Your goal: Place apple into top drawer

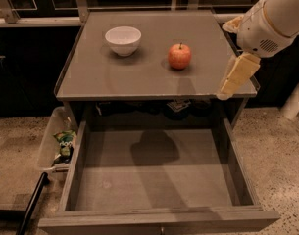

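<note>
The red-orange apple [179, 56] stands on the grey cabinet top [139, 77], right of the middle. The top drawer [154, 180] is pulled out wide below the front edge, and its flat grey bottom holds nothing. My gripper [236, 77] hangs from the white arm at the upper right. It is over the right front corner of the cabinet top, to the right of the apple, apart from it and a little nearer the front. It holds nothing that I can see.
A white bowl [123, 39] stands on the cabinet top, left of the apple. A clear plastic bin [53, 143] with packets sits on the floor, left of the drawer. A dark bar [34, 204] lies at the lower left. Speckled floor lies on both sides.
</note>
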Controlling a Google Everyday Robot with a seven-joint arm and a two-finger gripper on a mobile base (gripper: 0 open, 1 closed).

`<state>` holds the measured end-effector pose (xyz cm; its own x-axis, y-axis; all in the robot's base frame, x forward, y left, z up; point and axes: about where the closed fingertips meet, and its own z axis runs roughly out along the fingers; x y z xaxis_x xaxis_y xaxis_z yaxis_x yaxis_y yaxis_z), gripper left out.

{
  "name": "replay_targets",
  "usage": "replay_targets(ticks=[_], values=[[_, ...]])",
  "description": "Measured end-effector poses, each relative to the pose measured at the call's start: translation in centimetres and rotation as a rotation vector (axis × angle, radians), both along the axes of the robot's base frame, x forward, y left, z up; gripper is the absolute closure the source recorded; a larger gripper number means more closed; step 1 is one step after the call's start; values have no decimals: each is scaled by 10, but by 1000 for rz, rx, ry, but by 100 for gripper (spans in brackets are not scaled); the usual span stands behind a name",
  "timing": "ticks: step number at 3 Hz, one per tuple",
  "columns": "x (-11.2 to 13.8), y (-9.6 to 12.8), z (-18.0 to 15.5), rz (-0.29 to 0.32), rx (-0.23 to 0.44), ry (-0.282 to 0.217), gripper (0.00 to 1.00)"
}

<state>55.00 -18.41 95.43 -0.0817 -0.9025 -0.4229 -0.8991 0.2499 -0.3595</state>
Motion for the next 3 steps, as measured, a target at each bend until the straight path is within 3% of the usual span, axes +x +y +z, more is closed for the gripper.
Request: replay_targets(ticks=[1, 2, 3], values=[[0, 0, 0, 0, 0, 1, 0], [21, 0, -18, -32, 66, 35, 0], [62, -8, -35, -74, 178, 30, 0]])
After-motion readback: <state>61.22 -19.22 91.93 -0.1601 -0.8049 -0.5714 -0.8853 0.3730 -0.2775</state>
